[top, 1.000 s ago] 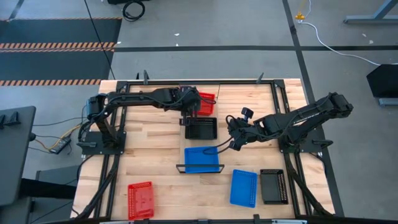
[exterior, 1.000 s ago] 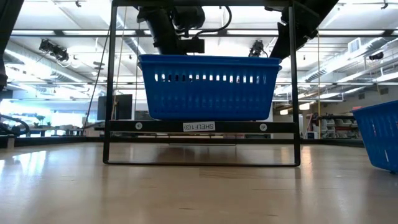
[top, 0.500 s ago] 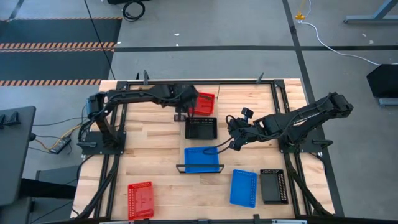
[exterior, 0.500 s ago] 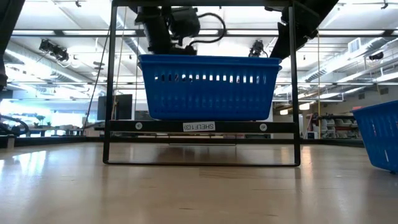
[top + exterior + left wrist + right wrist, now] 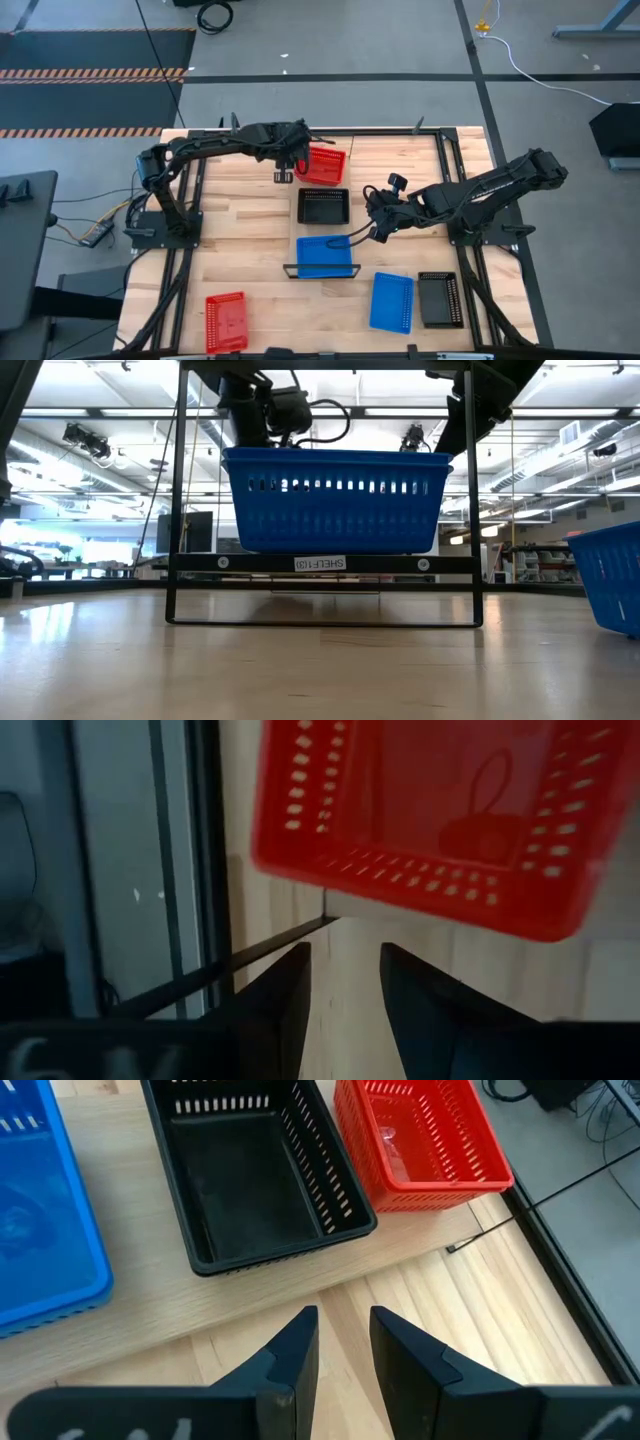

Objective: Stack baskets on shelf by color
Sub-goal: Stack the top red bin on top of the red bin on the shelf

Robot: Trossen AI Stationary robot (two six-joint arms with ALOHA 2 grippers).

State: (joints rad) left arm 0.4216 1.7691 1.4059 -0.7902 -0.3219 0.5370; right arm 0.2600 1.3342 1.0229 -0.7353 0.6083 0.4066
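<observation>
The left hand (image 5: pixel 283 166), its fingers parted and nothing pinched, had been drawn off the black basket (image 5: pixel 324 206) to just beside the red basket (image 5: pixel 324 163) on the shelf (image 5: pixel 322 190), suggesting one placement finished, while the empty right hand (image 5: pixel 376 231) was kept waiting.

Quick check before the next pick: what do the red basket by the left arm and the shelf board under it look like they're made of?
Red rectangular mesh-sided basket: looks like moulded plastic, slightly glossy; uniform colour and regular rows of punched slots suggest it. Long light-wood shelf board: appears to be pale wood or wood laminate with a matt finish; visible grain and a clean square edge, thin black metal frame at its end.
</observation>
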